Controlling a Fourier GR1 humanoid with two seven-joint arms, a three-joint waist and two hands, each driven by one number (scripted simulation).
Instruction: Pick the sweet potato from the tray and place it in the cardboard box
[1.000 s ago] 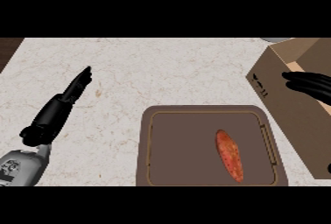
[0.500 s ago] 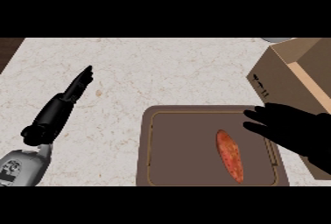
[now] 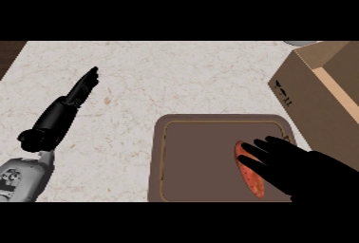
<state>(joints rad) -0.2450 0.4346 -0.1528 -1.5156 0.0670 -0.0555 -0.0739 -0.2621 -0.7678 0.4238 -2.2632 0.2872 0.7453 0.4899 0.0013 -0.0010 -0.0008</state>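
Right hand (image 3: 298, 166) over tray (image 3: 203, 163), fingers spread, covering sweet potato (image 3: 250, 175) at tray's 4 o'clock: pre-grasp, nothing clamped. Cardboard box (image 3: 319, 95) waits at 2 o'clock. Left hand (image 3: 73, 97) rests straight-fingered, 9 o'clock.

counter (image 3: 175, 80): pale speckled stone | far-left edge: dark wood strip (image 3: 8, 52) | light: even

Orange sweet potato (image 3: 248, 176) lengthwise on tray (image 3: 203, 156)
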